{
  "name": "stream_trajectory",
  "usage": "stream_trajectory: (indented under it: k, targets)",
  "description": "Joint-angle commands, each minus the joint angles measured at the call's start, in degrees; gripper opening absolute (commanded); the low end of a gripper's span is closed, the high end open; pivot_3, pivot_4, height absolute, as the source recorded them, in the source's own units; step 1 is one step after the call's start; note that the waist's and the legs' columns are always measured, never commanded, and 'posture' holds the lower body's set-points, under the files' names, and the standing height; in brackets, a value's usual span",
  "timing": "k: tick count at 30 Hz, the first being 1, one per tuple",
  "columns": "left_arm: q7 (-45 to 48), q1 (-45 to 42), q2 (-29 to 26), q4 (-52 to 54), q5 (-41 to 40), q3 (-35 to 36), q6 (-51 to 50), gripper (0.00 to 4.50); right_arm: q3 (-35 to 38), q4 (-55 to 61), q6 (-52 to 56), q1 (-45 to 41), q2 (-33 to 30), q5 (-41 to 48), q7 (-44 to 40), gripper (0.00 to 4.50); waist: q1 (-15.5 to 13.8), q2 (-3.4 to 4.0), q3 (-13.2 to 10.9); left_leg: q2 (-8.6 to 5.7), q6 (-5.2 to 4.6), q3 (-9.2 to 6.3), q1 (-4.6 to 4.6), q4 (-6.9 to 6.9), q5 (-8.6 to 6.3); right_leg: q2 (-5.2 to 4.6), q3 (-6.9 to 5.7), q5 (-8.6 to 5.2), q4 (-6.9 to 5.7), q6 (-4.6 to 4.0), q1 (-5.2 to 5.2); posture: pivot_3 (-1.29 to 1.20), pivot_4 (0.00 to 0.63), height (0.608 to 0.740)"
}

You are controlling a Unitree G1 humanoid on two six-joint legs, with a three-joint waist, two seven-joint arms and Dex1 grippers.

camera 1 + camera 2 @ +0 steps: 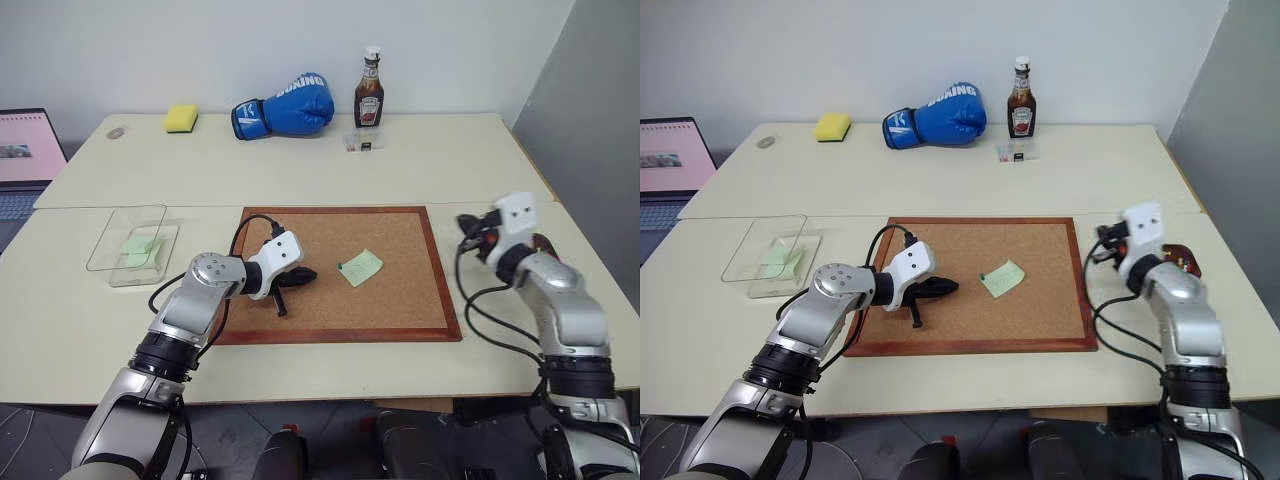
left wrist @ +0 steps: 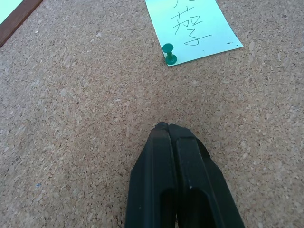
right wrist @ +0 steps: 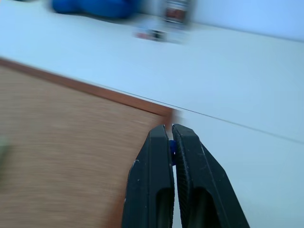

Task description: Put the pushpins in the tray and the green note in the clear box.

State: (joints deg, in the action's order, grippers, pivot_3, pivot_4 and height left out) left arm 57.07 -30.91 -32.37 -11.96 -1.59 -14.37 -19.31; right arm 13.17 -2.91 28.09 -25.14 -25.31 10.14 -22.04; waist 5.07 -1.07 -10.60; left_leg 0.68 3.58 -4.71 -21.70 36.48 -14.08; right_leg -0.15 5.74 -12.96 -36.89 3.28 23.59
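Green note [image 2: 192,26] (pinned by a green pushpin [image 2: 168,53]) lies just ahead of the closed, empty left claw [image 2: 166,127]

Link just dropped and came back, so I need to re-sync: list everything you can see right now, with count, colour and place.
cork board: one, brown with a wood frame, near table centre
green note: one, pale green, on the cork board
green pushpin: one, through the note's corner
blue pushpin: one, between the right gripper's fingers
clear box: one, transparent, left of the board, green notes inside
tray: one, dark brown, behind the right arm
boxing glove: one, blue, far table
sauce bottle: one, dark, beside the glove
small clear container: one, before the bottle
sponge: one, yellow, far left
laptop: one, left edge
left gripper: shut, empty, over the board
right gripper: shut on the blue pushpin
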Motion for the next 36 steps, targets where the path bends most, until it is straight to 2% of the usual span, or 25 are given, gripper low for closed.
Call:
stream_trajectory:
  k: [1, 19, 21, 22, 23, 25, 36]
  targets:
    - [1.73, 2.79, -0.44, -3.82, 2.1, -3.53, -1.72, 0.0, 6.05, -2.69, 0.36, -1.89, -2.04, 0.36, 5.32, 0.01, 0.0, 0.0, 0.0, 0.0, 0.0, 0.0, 0.0, 0.0, 0.0, 0.0, 0.0, 0.0, 0.0, 0.0, 0.0, 0.0, 0.15, 0.74]
    - [1.61, 2.35, -0.64, -4.84, 2.7, -3.31, -0.94, 0.0, 9.92, -27.99, -2.25, -11.25, -7.44, 1.8, 7.82, 0.01, 0.12, 0.02, 0.01, -0.02, -0.01, 0.07, 0.11, -0.01, 0.01, 0.0, 0.08, 0.0, 0.0, 0.0, -0.09, 0.0, 0.15, 0.74]
    - [1.58, 2.39, -0.73, -4.72, 2.64, -3.22, -1.08, 0.0, 9.83, -29.83, -2.87, -12.17, -7.81, 1.75, 7.69, 0.54, 0.13, 0.02, 0.01, -0.02, -0.01, 0.07, 0.11, -0.01, 0.01, 0.0, 0.08, 0.0, 0.0, 0.0, -0.09, 0.0, 0.15, 0.74]
    - [1.53, 2.51, -0.81, -4.61, 2.64, -3.18, -1.11, 0.0, 9.85, -30.44, -3.1, -12.47, -7.89, 1.79, 7.71, 0.6, 0.13, 0.02, 0.01, -0.02, -0.01, 0.07, 0.12, -0.01, 0.01, 0.0, 0.08, 0.0, 0.01, 0.0, -0.09, 0.0, 0.15, 0.74]
    - [1.5, 2.64, -0.89, -4.49, 2.64, -3.14, -1.13, 0.0, 9.87, -30.85, -3.26, -12.66, -7.93, 1.83, 7.69, 0.93, 0.14, 0.03, 0.01, -0.02, -0.01, 0.07, 0.11, -0.02, 0.01, 0.0, 0.08, 0.0, 0.0, 0.0, -0.09, 0.0, 0.15, 0.74]
    - [1.48, 2.83, -1.02, -4.39, 2.59, -3.02, -1.11, 0.0, 9.87, -31.34, -3.36, -12.89, -7.85, 2.07, 7.63, 1.28, 0.15, 0.03, 0.01, -0.02, -0.01, 0.07, 0.12, -0.04, 0.01, 0.0, 0.09, 0.0, 0.01, 0.0, -0.09, 0.0, 0.15, 0.74]
    - [0.59, 3.23, -0.52, -3.57, 2.43, -3.0, -1.3, 0.0, 9.67, -29.6, -2.93, -11.5, -7.7, 3.17, 8.19, 3.73, 0.22, 0.03, 0.02, -0.02, -0.01, 0.07, 0.13, -0.08, 0.01, 0.01, 0.1, 0.0, 0.01, 0.0, -0.09, 0.0, 0.15, 0.74]
